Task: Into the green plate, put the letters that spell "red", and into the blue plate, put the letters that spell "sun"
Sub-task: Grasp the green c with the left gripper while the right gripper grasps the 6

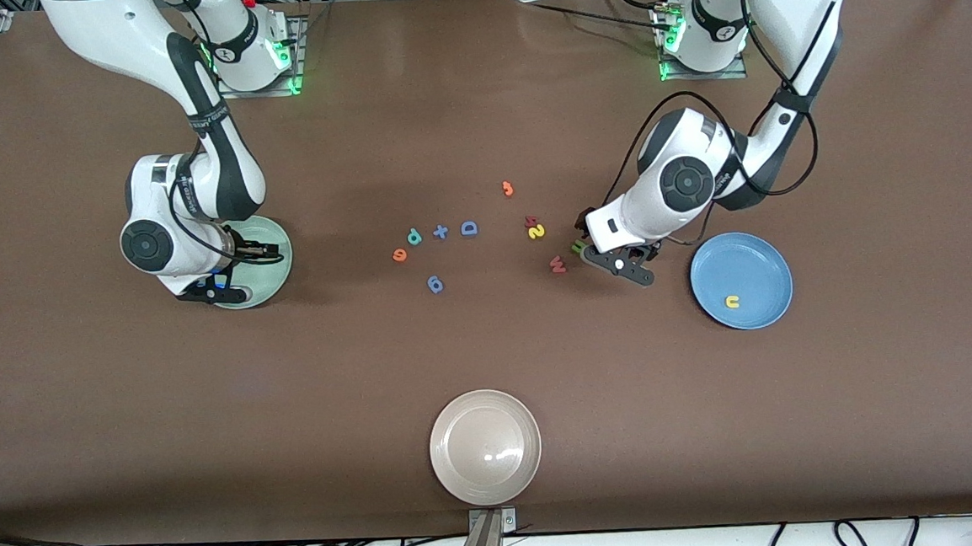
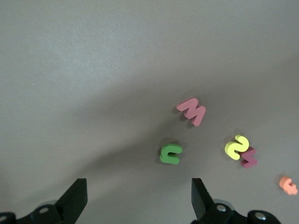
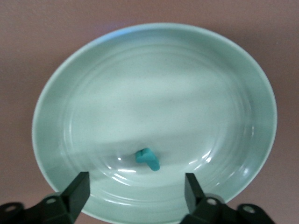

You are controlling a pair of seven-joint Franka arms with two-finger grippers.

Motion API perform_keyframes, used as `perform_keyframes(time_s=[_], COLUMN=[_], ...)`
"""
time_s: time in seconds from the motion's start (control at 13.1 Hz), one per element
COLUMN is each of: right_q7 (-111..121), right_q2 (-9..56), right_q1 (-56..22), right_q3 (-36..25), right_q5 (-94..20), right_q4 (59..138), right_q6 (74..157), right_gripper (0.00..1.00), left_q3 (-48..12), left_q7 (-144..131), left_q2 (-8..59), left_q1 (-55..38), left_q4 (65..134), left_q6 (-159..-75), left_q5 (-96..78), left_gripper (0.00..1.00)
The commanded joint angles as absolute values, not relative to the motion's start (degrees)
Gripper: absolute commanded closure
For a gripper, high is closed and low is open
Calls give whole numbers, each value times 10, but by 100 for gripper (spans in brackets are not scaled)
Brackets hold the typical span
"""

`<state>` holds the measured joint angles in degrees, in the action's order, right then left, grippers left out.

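Observation:
My right gripper (image 3: 135, 192) hangs open over the green plate (image 1: 272, 245), where the teal r (image 3: 148, 159) lies loose between and just ahead of the fingers. The orange e (image 1: 400, 255) and teal d (image 1: 414, 237) lie mid-table. My left gripper (image 2: 139, 198) is open and empty, low over the table beside the olive-green n (image 2: 170, 154). The yellow s (image 1: 536, 232) sits a little farther from the front camera than the n (image 1: 575, 246). The yellow u (image 1: 732, 301) rests in the blue plate (image 1: 755, 256).
A red w (image 1: 558, 263) lies close to the n, and a dark red letter (image 1: 531, 220) touches the s. An orange 3 (image 1: 508, 189), a blue D (image 1: 469, 228) and other blue pieces lie mid-table. A beige plate (image 1: 482, 408) stands near the front edge.

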<state>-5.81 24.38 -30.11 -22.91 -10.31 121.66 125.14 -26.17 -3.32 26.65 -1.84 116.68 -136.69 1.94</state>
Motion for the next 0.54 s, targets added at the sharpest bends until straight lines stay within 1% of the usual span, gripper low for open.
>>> perform_keyframes(time_s=[0.0, 0.08, 0.23, 0.46], right_q7=[-74, -101, -150, -228], right_q2=[231, 231, 236, 249], right_q1=[-310, -313, -328, -345], right_q3=[-217, -208, -189, -166], right_q5=[-100, -100, -100, -105], right_q4=[1178, 1152, 1109, 1059], right_q6=[1219, 1196, 1173, 1172], right_gripper=[1, 1, 2, 2], left_q3=[-265, -265, -265, -265], left_q7=[-89, -99, -112, -154], left_q2=[264, 277, 291, 308], left_q1=[-47, -50, -41, -49], left_q4=[1194, 1194, 1195, 1194], left_q6=[-1412, -1432, -1438, -1461], left_q5=[33, 53, 123, 132], left_gripper=[2, 2, 2, 3])
